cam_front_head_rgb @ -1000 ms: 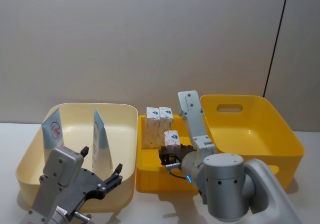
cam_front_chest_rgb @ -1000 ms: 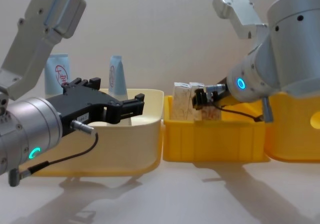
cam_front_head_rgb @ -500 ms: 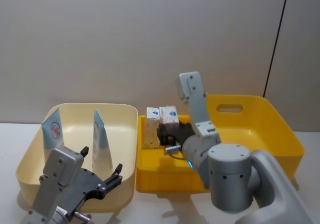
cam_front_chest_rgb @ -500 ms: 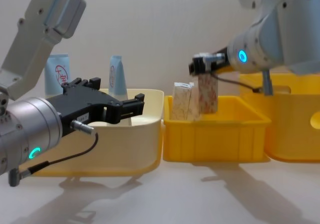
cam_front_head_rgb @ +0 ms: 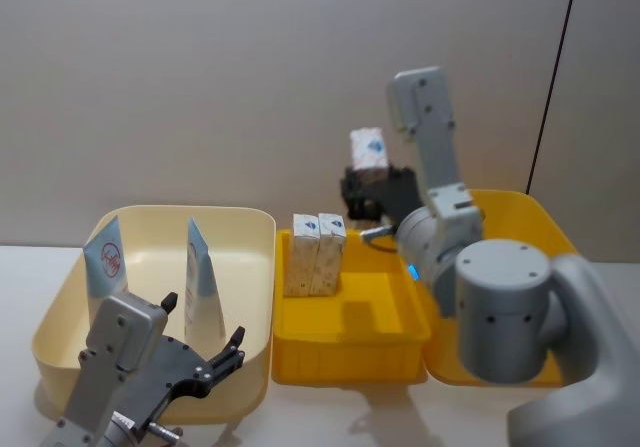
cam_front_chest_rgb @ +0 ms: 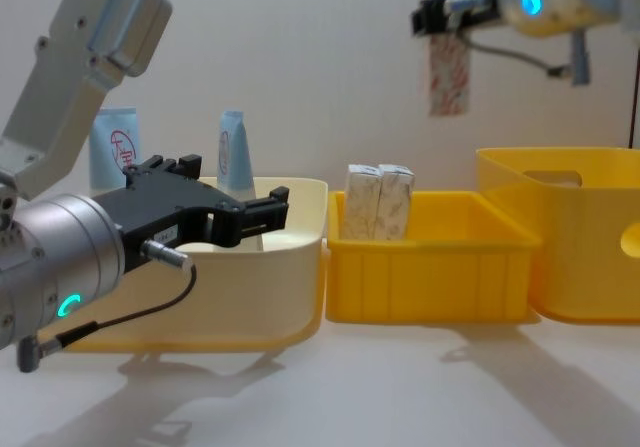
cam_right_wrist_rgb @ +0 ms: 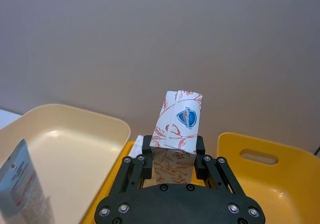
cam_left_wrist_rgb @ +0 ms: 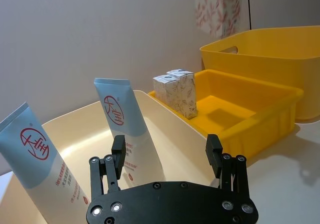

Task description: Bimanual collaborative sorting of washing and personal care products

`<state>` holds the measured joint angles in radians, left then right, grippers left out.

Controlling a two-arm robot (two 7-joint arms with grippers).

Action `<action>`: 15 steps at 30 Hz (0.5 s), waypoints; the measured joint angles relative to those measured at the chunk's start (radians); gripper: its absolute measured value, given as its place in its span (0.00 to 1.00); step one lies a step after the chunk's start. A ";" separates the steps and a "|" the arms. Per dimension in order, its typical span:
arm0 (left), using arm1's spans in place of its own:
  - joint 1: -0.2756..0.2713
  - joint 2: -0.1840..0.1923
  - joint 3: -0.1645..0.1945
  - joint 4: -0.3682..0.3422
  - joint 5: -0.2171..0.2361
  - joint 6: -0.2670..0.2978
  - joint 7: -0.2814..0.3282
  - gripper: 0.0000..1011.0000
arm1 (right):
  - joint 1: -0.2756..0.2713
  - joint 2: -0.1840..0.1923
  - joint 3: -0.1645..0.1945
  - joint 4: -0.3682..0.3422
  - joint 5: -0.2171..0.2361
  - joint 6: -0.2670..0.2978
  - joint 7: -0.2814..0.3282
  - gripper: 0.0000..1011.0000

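Grey wall (cam_front_head_rgb: 200,87) behind, pale table (cam_front_chest_rgb: 400,387) below. Right gripper (cam_right_wrist_rgb: 173,149) is clamped on a cream carton (cam_front_head_rgb: 368,150), upright, high over the small yellow bin (cam_front_head_rgb: 345,362) holding two cartons (cam_front_head_rgb: 317,252). My read: carry it level over the large yellow bin (cam_front_head_rgb: 520,195), lower inside the rim, then release. Left gripper (cam_left_wrist_rgb: 166,146) is spread, idle by the tubes (cam_front_head_rgb: 108,262).

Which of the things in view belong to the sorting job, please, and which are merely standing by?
Belonging to the job: held carton, gripped high up by the right end effector; two standing cartons; two tubes; left end effector, open at the cream bin's near edge; cream bin; small yellow crate; large yellow bin.
Standing by: table.
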<state>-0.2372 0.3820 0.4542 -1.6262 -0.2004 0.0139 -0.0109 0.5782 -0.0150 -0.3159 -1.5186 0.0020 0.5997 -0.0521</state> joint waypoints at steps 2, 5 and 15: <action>0.000 0.000 0.000 0.000 0.000 0.000 0.000 0.99 | 0.002 0.007 0.005 -0.014 -0.006 0.000 -0.003 0.44; 0.000 0.000 0.000 0.000 0.000 0.000 0.000 0.99 | 0.002 0.020 0.018 -0.039 -0.018 0.003 -0.014 0.44; 0.000 0.000 0.000 0.000 0.000 0.000 0.000 0.99 | -0.020 0.056 0.081 -0.107 -0.053 0.066 -0.057 0.44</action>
<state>-0.2372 0.3821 0.4542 -1.6262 -0.2004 0.0139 -0.0109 0.5579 0.0410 -0.2344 -1.6256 -0.0507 0.6655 -0.1089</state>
